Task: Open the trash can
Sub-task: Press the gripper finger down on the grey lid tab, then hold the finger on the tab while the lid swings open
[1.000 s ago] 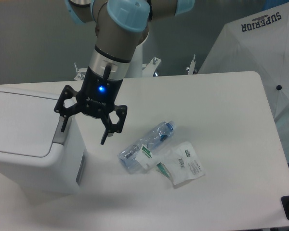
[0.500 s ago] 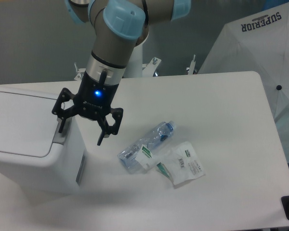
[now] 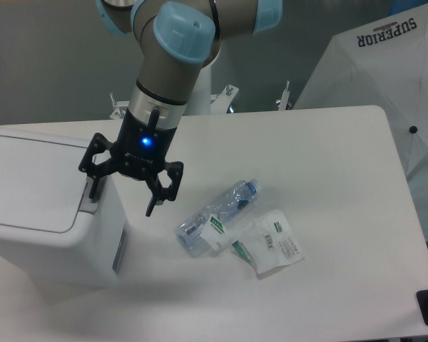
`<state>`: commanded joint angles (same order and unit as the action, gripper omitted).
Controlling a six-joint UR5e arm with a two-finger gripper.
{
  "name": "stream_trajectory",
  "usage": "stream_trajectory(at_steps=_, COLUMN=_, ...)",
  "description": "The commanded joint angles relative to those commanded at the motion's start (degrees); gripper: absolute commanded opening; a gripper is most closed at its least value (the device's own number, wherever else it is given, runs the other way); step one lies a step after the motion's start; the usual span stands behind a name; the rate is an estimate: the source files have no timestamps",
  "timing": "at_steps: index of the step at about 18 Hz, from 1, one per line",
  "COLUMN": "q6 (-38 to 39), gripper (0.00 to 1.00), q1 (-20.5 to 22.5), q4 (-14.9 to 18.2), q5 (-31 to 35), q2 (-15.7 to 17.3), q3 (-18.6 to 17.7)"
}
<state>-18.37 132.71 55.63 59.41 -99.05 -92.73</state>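
Observation:
The trash can (image 3: 36, 214) is a large white boxy bin at the left of the table, its flat lid down. A grey push-button tab (image 3: 90, 204) sits at the lid's right edge. My gripper (image 3: 121, 201) hangs open at the can's right side, fingers spread wide and pointing down. Its left fingertip (image 3: 94, 191) is right over the grey tab; whether it touches cannot be told. The right fingertip (image 3: 149, 210) hangs over the table beside the can. Nothing is between the fingers.
A crushed clear plastic bottle (image 3: 217, 216) with a blue cap lies on the table right of the gripper. A flat white packet (image 3: 271, 242) lies beside it. A white folded umbrella-like cover (image 3: 385, 78) stands at the far right.
The gripper shifted slightly left toward the can's tab over the last second, then sank a touch. The lid stays down.

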Motion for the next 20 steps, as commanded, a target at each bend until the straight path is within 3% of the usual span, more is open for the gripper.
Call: stream_trajectory(at_steps=20, q6=0.0, gripper=1.00, q1=0.0, q4=-0.1, q5=-0.1, q2=-0.6, q3=0.3)
